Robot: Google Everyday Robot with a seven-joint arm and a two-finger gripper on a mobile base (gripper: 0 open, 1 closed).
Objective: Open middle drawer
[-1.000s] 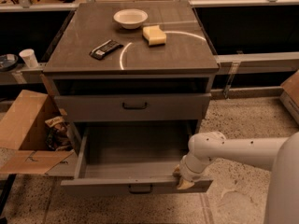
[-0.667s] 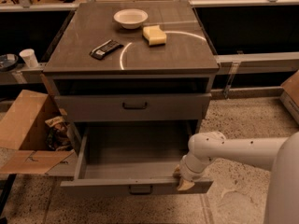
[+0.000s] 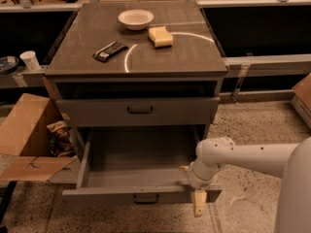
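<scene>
The middle drawer (image 3: pixel 141 166) is pulled far out of the grey cabinet, and its inside shows bare. Its flat front (image 3: pixel 112 196) faces me with a small black bar handle (image 3: pixel 146 198). My gripper (image 3: pixel 194 191) is at the right end of that front, at its top rim and to the right of the handle. The white arm (image 3: pixel 243 157) comes in from the right. The top drawer (image 3: pixel 140 110) above is closed. The lowest drawer is hidden under the open one.
On the cabinet top (image 3: pixel 184 52) lie a white bowl (image 3: pixel 135 18), a yellow sponge (image 3: pixel 160 36) and a dark snack bar (image 3: pixel 110 51). An open cardboard box (image 3: pixel 29 135) with rubbish stands on the floor at the left. A paper cup (image 3: pixel 30 60) sits on the left shelf.
</scene>
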